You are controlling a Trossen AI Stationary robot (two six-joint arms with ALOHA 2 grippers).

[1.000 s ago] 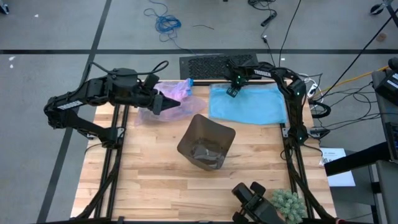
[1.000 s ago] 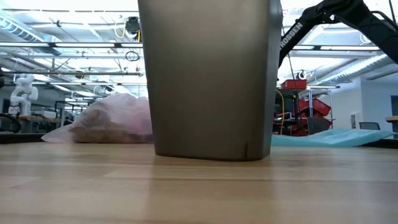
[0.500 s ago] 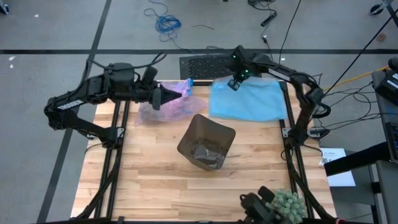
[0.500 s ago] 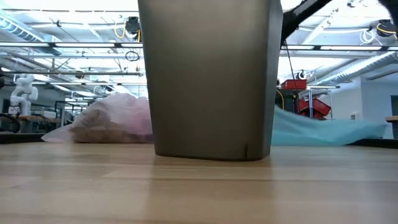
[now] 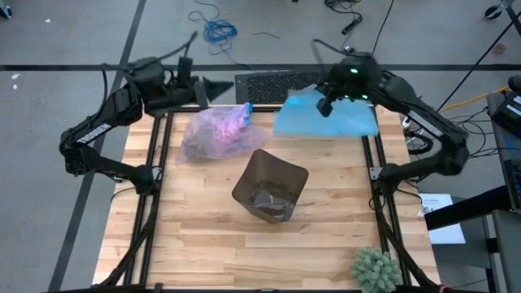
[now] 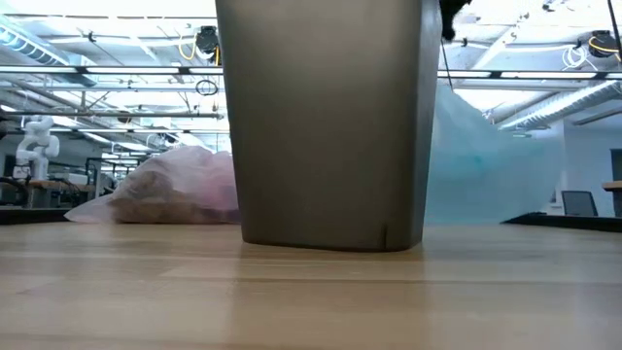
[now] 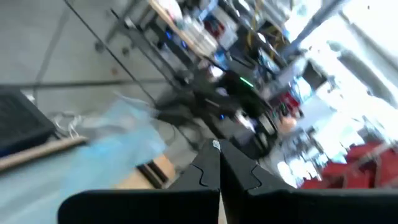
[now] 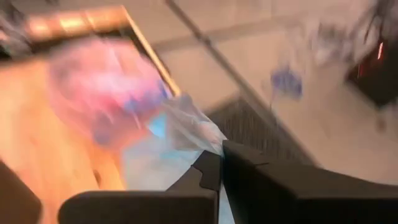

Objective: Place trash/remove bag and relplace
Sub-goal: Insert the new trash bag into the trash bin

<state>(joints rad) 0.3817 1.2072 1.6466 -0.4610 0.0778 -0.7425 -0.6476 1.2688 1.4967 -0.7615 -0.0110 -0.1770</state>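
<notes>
The lavender-pink bag (image 5: 216, 134) lies on its side on the table's far left part, and brown trash wads (image 6: 155, 206) show through its wall. The grey-brown bin (image 5: 270, 187) stands upright mid-table. My left gripper (image 5: 218, 85) hovers shut above the far edge, apart from the lavender bag, and touches nothing. My right gripper (image 5: 326, 106) is raised over the far right part, shut on the light blue plastic bag (image 5: 330, 118). That bag rises as a sheet (image 6: 476, 156) behind the bin. My right gripper pinches a gathered bit of the light blue bag's thin plastic (image 8: 198, 138) between its two fingertips, coming from above. That part is lifted. The rest hangs slack below the fingers, with its lower part (image 5: 342, 130) still on the table.
A green spiky plant (image 5: 376, 267) sits at the table's near right corner. A dark mat (image 5: 277, 84) lies just past the far edge. Bare wood (image 5: 187, 236) shows on the near left part of the table. Cables trail on the floor around.
My left gripper has drawn back from the lavender bag toward the far edge and risen; the bag has stayed where it lay. My right gripper has moved up and toward the far edge, pulling the light blue bag from flat into a raised sheet.
</notes>
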